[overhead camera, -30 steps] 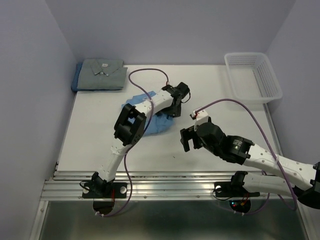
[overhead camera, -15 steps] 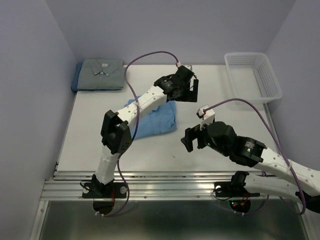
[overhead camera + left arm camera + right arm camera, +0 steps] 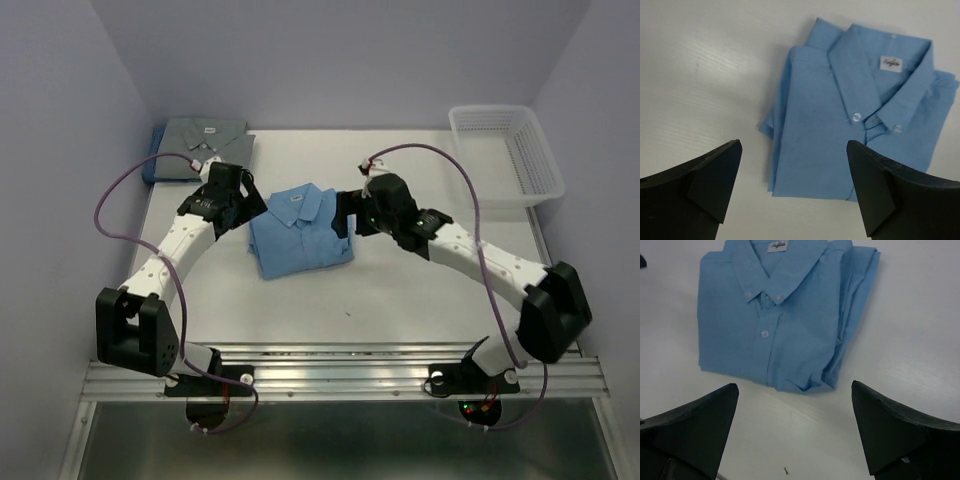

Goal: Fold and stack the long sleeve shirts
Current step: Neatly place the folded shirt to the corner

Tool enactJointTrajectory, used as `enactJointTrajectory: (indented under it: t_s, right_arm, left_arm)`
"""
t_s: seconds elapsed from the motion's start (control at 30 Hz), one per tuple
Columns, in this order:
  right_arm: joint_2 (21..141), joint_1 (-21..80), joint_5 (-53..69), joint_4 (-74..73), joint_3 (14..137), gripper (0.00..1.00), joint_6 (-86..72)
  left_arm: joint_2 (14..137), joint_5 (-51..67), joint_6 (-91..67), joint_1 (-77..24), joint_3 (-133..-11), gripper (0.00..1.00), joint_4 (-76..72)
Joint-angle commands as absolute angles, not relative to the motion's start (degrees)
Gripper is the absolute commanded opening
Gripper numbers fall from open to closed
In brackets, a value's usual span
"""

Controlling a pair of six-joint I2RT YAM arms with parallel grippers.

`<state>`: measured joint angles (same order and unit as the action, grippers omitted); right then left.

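Both arms have swung apart to flank the folded light blue shirt [image 3: 300,235], which lies flat mid-desk, collar far, long axis running left to right. The left gripper [image 3: 238,205] is just left of it and the right gripper [image 3: 347,215] just right, both wide open and empty. The grey shirt [image 3: 205,150] lies far left, nearer the left arm. The white desk [image 3: 400,290] has pale walls around it.

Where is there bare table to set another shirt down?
Free: the near strip between blue shirt and table edge; the far stretch between grey shirt and basket. Crowded: mid-table, where left tool and right tool flank the blue shirt.
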<state>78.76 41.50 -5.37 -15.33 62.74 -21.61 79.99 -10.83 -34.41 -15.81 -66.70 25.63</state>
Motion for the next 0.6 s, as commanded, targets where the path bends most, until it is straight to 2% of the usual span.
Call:
enactJointTrajectory:
  t_s: [0.0,0.07,0.2,0.47,0.57]
  right_arm:
    - [92.2,40.8,8.8,-7.2,71.5,1.00,-20.4]
    - [101.1,40.8,9.1,-7.2,77.4,1.00,-20.0]
    - [111.3,39.6,4.5,-10.4,83.1,1.00,-20.0]
    - [113.5,36.0,2.8,-10.5,76.4,1.00,-22.4]
    - [114.6,35.5,4.2,-10.1,74.6,1.00,-22.9]
  left_arm:
    - [78.2,-6.5,-35.4,-11.7,-58.0,0.99,16.9]
    - [78.2,-4.9,-34.9,-10.6,-53.9,0.99,13.9]
    - [82.2,-3.3,-31.7,-9.2,-50.5,0.99,7.5]
    - [86.7,9.6,-27.7,-9.1,-47.7,0.99,-4.9]
    - [90.1,8.6,-26.5,-9.1,-49.1,0.99,-4.7]
